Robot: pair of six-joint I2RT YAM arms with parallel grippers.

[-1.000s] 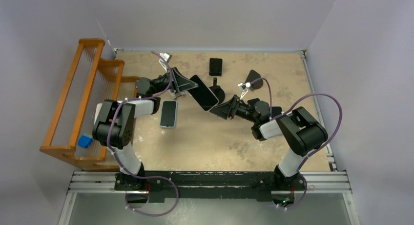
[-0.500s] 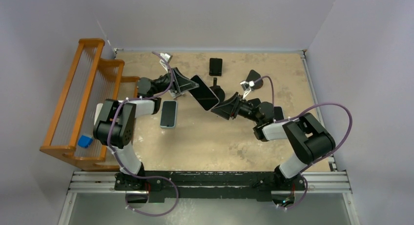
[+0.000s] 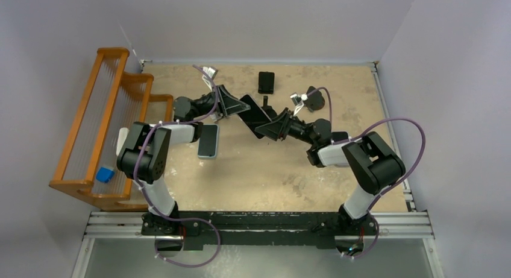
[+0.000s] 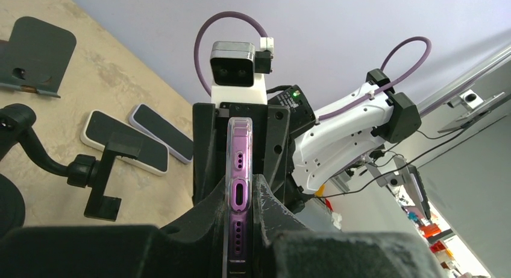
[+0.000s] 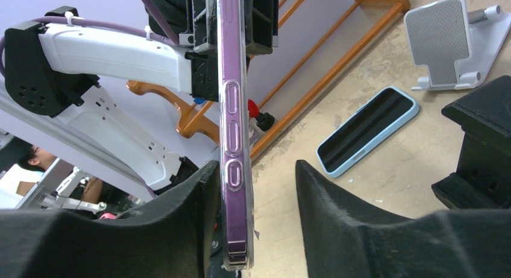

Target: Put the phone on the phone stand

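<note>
Left gripper (image 4: 239,192) clamps the slim purple clear-cased phone (image 4: 239,142); right gripper (image 5: 255,169) gapes around it

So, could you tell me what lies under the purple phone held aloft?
The purple phone hangs over the table, close beside the black clamp stand. The patch directly below is hidden by the phone itself.

The left tool (image 3: 240,107) and right tool (image 3: 262,126) meet at one dark phone (image 3: 254,111), a blue-cased phone (image 3: 208,140) lying nearby.
</note>
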